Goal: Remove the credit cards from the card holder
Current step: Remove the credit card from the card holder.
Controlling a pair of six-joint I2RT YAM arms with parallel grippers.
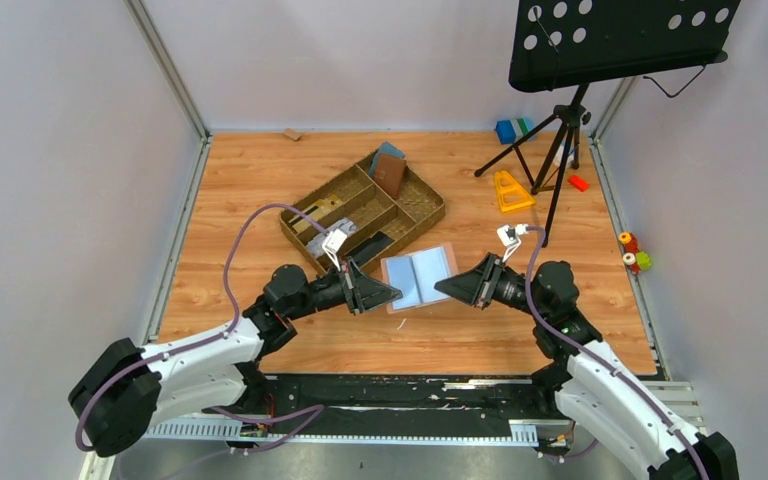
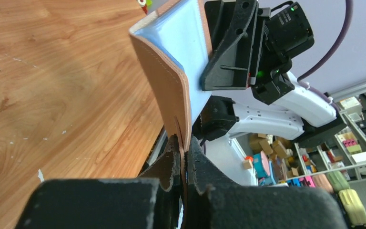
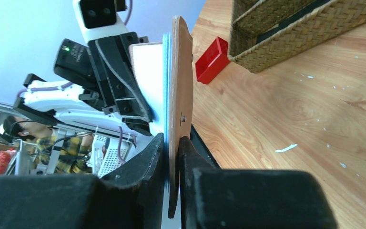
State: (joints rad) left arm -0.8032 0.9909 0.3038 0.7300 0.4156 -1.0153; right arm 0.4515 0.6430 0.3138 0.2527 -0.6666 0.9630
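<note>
Two grips on the open card holder [image 1: 419,278]: left pincer [image 1: 396,294] clamps its left edge, right pincer [image 1: 439,288] its right; tray [image 1: 420,228] close on the far side, stand [image 1: 600,55] far right.

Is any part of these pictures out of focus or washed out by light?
Top view: evenly lit, sharp, only soft shadows beside the card holder. Left wrist view: the left hand, close to the lens, looks soft; the holder's pale inside nearly washes out. Right wrist view: the right hand likewise.
</note>
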